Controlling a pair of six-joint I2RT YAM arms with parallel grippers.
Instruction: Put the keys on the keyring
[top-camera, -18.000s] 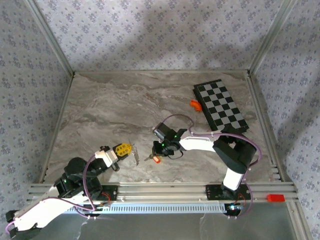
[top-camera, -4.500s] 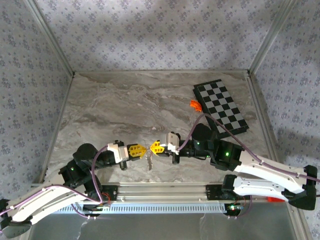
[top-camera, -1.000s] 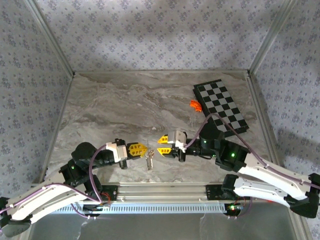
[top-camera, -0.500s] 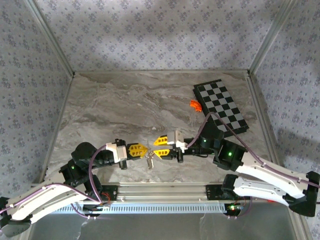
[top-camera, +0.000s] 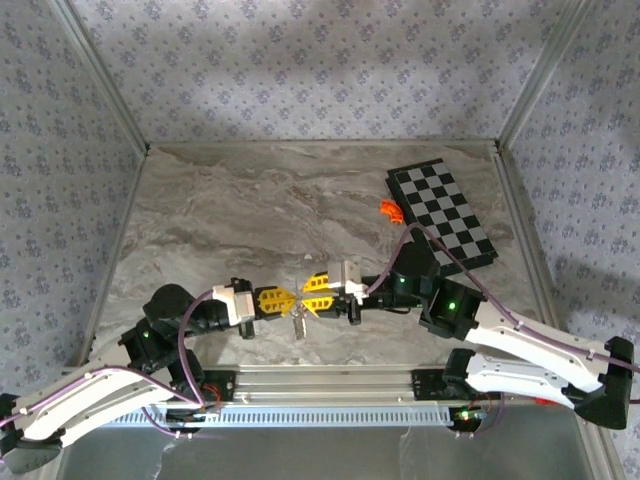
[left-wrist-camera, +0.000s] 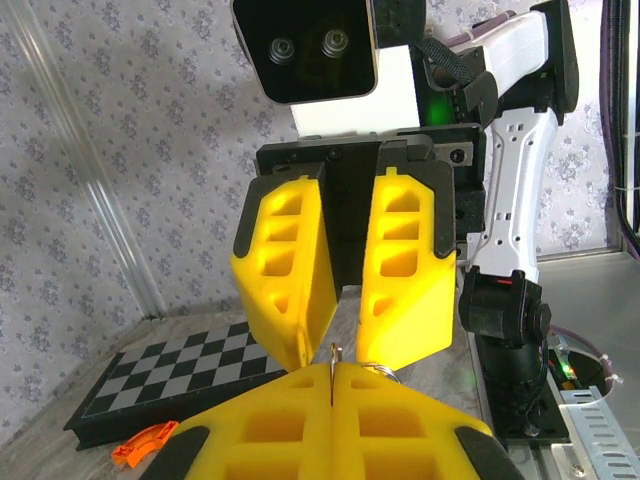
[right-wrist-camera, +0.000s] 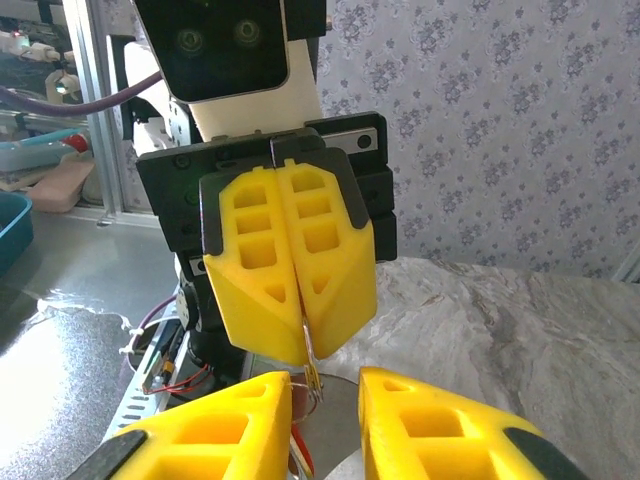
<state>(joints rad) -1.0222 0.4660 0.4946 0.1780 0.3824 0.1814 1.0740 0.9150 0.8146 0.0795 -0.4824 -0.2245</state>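
Note:
My left gripper (top-camera: 290, 300) is shut on the keyring (left-wrist-camera: 376, 369), a thin silvery loop just past its yellow tips, with a metal edge pinched between them. It hangs high over the marble near the front edge. The keys (top-camera: 297, 322) dangle from it, and one key's red head (right-wrist-camera: 305, 462) shows below. My right gripper (top-camera: 308, 296) faces the left one tip to tip and is open. In the right wrist view, its two yellow fingers (right-wrist-camera: 235, 430) stand either side of the metal edge (right-wrist-camera: 313, 368). They do not touch it.
A black-and-grey checkerboard (top-camera: 440, 212) lies at the back right with an orange curved piece (top-camera: 389, 209) beside it. A red block (top-camera: 548, 396) sits on the aluminium rail (top-camera: 330, 380) at the near edge. Patterned walls enclose the table.
My right gripper has slid left until its tips bracket the left gripper's tip, and its jaws have narrowed slightly. The left arm and the hanging keys have moved up and to the right.

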